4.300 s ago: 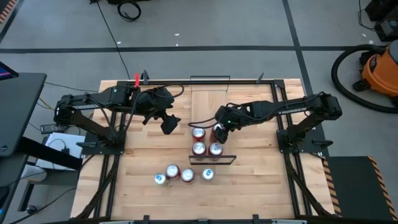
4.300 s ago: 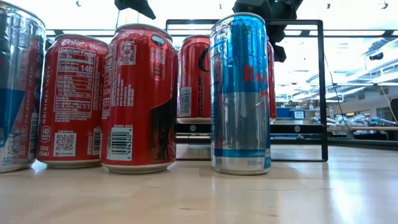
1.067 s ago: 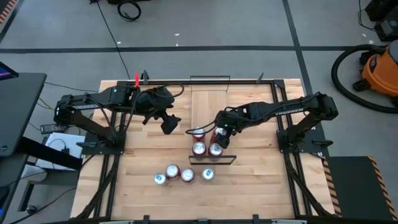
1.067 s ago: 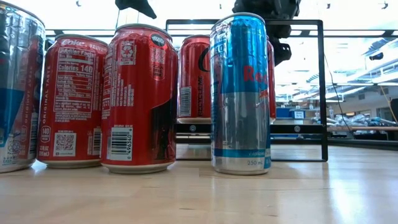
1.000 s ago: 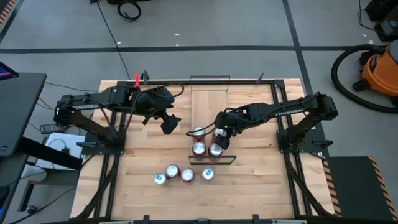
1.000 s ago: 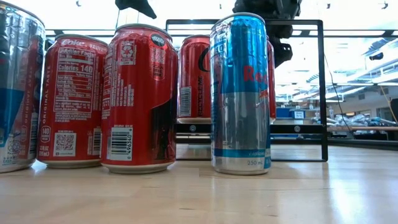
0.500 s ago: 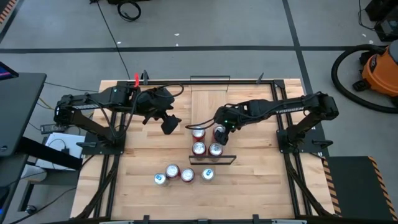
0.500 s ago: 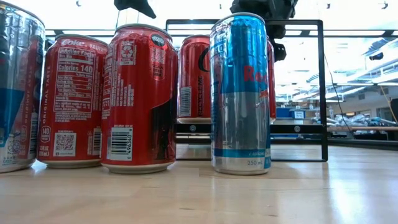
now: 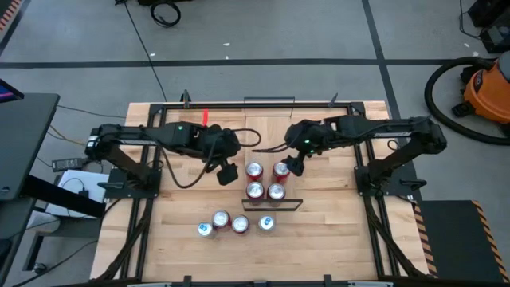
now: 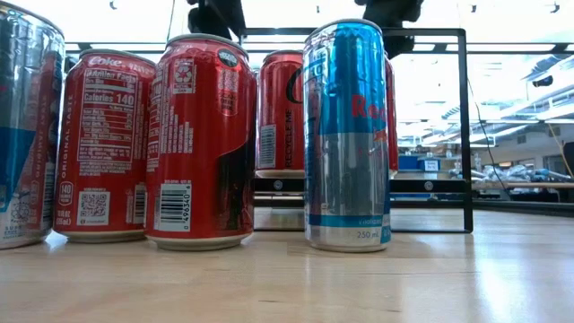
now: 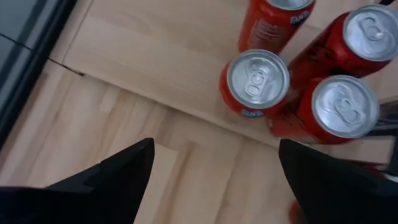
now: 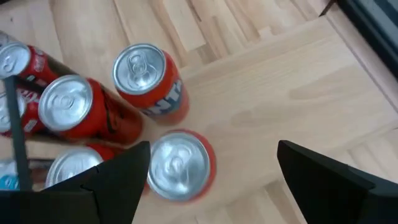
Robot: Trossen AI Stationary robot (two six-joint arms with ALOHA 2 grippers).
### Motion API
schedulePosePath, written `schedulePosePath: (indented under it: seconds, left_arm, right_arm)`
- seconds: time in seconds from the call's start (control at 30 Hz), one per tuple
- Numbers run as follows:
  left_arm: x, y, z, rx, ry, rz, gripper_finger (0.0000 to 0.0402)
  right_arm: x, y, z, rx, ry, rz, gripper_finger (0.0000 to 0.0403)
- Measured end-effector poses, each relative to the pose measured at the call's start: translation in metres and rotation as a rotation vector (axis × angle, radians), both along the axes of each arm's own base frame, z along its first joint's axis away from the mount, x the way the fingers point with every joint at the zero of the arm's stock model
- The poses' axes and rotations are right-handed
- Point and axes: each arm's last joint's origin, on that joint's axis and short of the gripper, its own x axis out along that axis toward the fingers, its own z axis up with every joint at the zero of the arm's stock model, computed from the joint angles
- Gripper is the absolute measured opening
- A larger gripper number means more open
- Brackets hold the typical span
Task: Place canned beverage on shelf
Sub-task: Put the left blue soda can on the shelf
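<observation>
Arms level, jaws apart, seemingly flanking shelf cans

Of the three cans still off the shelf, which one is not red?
The rightmost can of the row nearest the table's front edge: it is blue and silver and slimmer, while the red can and its neighbour are red.

A grey concrete floor crossed by dark seam lines surrounds the light plank-wood table. An orange-and-black shop vacuum with a thick black hose stands off to one side. A coiled black cable lies on the floor. From table height, bright ceiling light strips glare overhead (cluttered workbenches far behind).
</observation>
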Motion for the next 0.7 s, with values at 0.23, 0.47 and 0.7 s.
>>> schedulePosePath:
  seconds: [0.23,0.47,0.7]
  left_arm:
    - [0.007,0.001,-0.002,0.058,-0.016,-0.041,0.0355]
    - [-0.003,-0.018,0.005,-0.081,-0.041,-0.079,0.0349]
    - [-0.024,-0.072,0.016,-0.361,-0.056,-0.119,0.0334]
  right_arm:
    - [-0.035,0.001,0.007,-0.050,-0.055,-0.009,0.0361]
    - [-0.057,0.008,0.022,-0.045,-0.132,-0.032,0.0361]
    - [-0.067,0.008,0.028,-0.120,-0.152,-0.087,0.0361]
